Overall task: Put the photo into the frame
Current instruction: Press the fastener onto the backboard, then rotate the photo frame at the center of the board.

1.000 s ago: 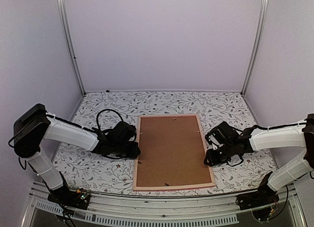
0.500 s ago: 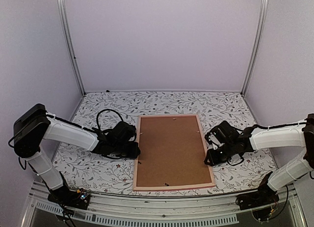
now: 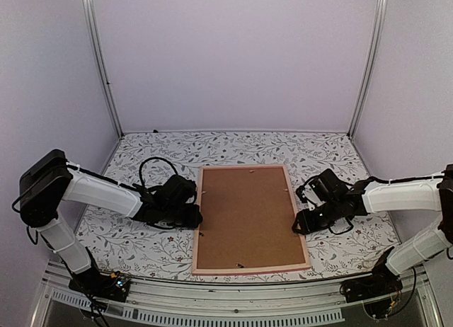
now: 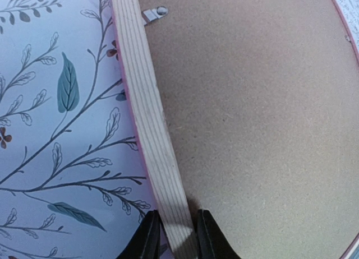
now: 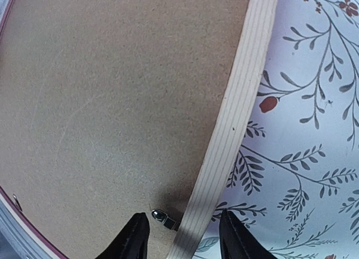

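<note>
Left wrist view: left gripper (image 4: 174,237) is clamped on the frame (image 4: 150,119); right gripper (image 5: 182,236) straddles the opposite rail, jaws apart, gripping nothing; a lift now could twist it.

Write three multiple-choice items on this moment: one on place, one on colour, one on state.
1. The left gripper is at:
A) the left rail of the frame
B) its far rail
C) high in the air above it

2. The board inside the frame is:
A) white
B) brown
C) black

3. The right gripper is:
A) shut on nothing
B) open, astride the right rail
C) holding a loose print

Answers:
1 A: the left wrist view shows its fingers pinching the left rail.
2 B: plain brown hardboard fills the frame.
3 B: the right wrist view shows a gap between each finger and the rail.
</note>
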Controlling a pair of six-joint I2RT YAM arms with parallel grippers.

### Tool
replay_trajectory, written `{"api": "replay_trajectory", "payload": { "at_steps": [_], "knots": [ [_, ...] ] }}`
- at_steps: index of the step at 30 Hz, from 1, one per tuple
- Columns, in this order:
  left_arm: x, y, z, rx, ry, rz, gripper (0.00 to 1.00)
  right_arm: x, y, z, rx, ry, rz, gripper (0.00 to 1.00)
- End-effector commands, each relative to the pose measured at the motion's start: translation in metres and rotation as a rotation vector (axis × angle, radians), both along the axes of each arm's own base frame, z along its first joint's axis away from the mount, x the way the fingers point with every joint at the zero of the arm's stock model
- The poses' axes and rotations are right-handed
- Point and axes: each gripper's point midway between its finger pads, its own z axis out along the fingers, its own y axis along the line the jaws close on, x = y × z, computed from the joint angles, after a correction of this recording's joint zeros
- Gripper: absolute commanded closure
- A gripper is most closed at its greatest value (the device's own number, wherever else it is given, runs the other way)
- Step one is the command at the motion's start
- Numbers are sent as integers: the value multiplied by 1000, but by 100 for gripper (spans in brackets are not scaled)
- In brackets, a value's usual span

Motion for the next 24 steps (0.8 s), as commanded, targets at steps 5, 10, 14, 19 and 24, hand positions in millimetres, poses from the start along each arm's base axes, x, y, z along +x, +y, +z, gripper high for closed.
{"api": "replay_trajectory", "payload": {
  "at_steps": [5,10,14,19,24],
  "knots": [
    [-7,7,-2,30,35,-26,72,7,4,21,50,-25,-32,49],
    [-2,6,12,27,6,-21,61,0,-4,8,26,16,-69,50],
    [0,6,23,10,-18,-16,49,2,-4,3,11,27,-81,51],
    [1,7,33,-11,-32,-12,40,11,-3,-3,-21,30,-94,55],
    [1,12,40,-14,-45,-7,36,27,-1,-7,-53,26,-98,59]
  ]
}}
